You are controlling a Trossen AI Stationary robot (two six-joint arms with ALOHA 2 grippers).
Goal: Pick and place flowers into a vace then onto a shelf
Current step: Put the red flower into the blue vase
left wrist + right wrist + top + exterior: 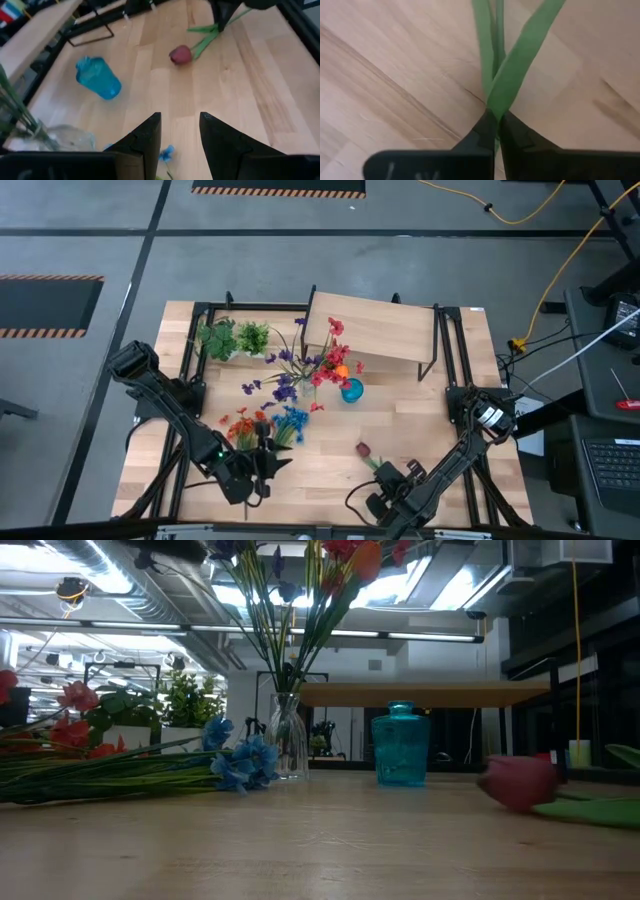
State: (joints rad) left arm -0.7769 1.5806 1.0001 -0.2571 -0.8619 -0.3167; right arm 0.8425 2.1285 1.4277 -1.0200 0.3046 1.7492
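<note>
the right tool [496, 131] sits low on the tabletop [420, 430] at its near edge, its two fingers pinched almost together on the green stem and leaf of the dark red bud [364, 449]. so it has hold of that flower at the stem end. from the tool, the stem runs straight ahead and away, with the bud at the far end, lying flat on the wood. the long axis points roughly up the tabletop and a little toward the left arm's side.

the left tool [180, 132] hangs a short way off to the side, over the loose blue and orange-red flowers [262, 426]. its fingers stand parted with nothing between them. in its own view the bud lies ahead of it, well apart, with the right arm's tool at the stem beyond.

farther out from the right tool, past the bud, stands the small blue vase [351, 391], and just beside that the clear glass vase [286, 736], which already carries several sprays. behind both is the shelf [380, 332].

the right arm is plainly the nearer one for this bud. i judge the coming move turns on swinging the flat-lying stem upright, bud uppermost, before it can go down into a vase mouth.
</note>
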